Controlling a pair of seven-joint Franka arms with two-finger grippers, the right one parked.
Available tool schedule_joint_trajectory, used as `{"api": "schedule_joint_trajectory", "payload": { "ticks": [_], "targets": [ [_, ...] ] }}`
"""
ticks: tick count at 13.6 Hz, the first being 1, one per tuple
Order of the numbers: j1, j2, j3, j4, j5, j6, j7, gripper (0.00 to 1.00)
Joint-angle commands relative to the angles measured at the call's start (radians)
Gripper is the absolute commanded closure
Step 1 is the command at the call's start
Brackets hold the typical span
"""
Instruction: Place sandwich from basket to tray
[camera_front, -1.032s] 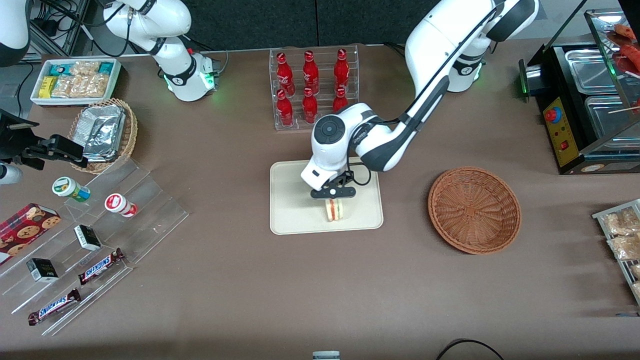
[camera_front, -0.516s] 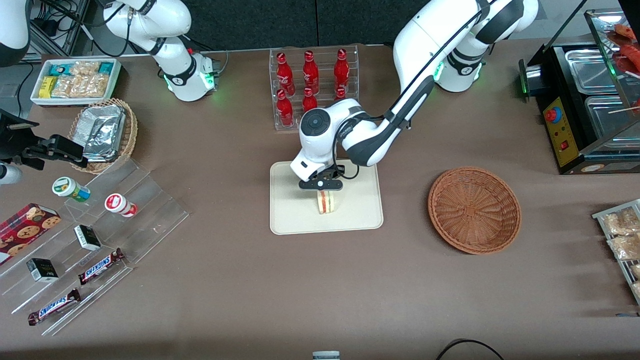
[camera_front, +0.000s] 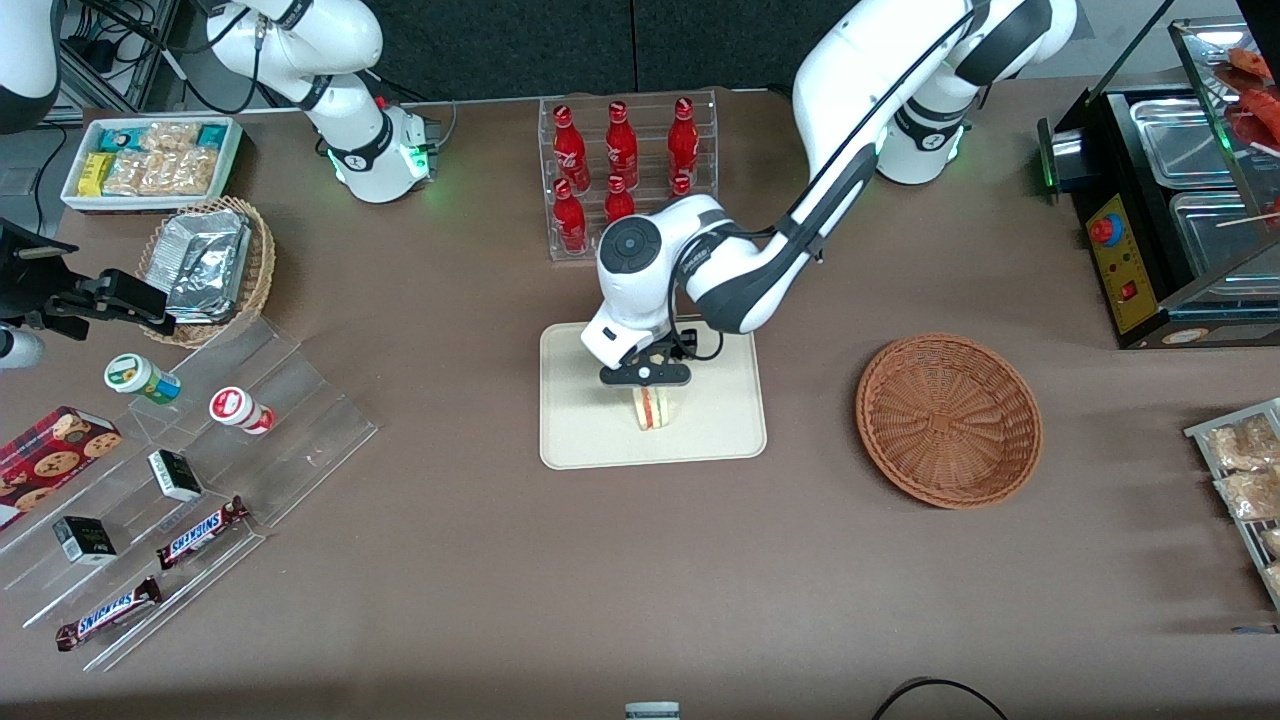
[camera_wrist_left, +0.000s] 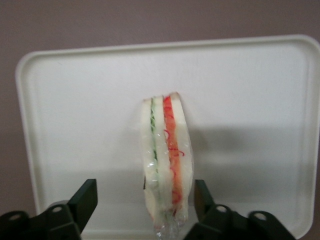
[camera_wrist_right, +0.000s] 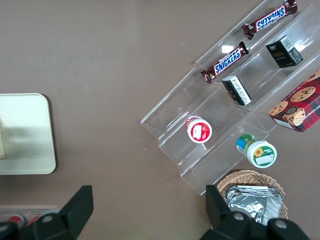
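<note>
The sandwich (camera_front: 652, 408) (camera_wrist_left: 167, 155), wrapped in clear film, stands on edge in the middle of the cream tray (camera_front: 580, 430) (camera_wrist_left: 75, 125). My left gripper (camera_front: 648, 390) (camera_wrist_left: 146, 200) hangs just above the tray and straddles the sandwich. It is open: one finger (camera_wrist_left: 202, 197) is close beside the bread, and the other finger (camera_wrist_left: 89, 200) stands well clear of it. The reddish-brown basket (camera_front: 948, 420) sits empty on the table beside the tray, toward the working arm's end.
A clear rack of red bottles (camera_front: 625, 175) stands farther from the camera than the tray, partly covered by the arm. A black food warmer (camera_front: 1170, 200) stands at the working arm's end. Acrylic steps with snacks (camera_front: 180, 470) and a foil-packet basket (camera_front: 205, 265) lie toward the parked arm's end.
The gripper and sandwich shifted across the tray toward the parked arm's end and slightly farther from the camera. Over the last half second the gripper opened and started to rise, while the sandwich stayed still.
</note>
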Motion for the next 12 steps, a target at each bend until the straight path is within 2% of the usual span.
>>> {"api": "schedule_joint_trajectory", "payload": {
  "ticks": [1,8,12],
  "targets": [
    [0.050,-0.067,0.004,0.052,-0.055,-0.096,-0.047,0.00],
    [0.305,-0.265,0.001,0.045,-0.066,-0.347,-0.017,0.00],
    [0.469,-0.356,0.001,0.042,-0.109,-0.473,0.254,0.00]
  ]
}}
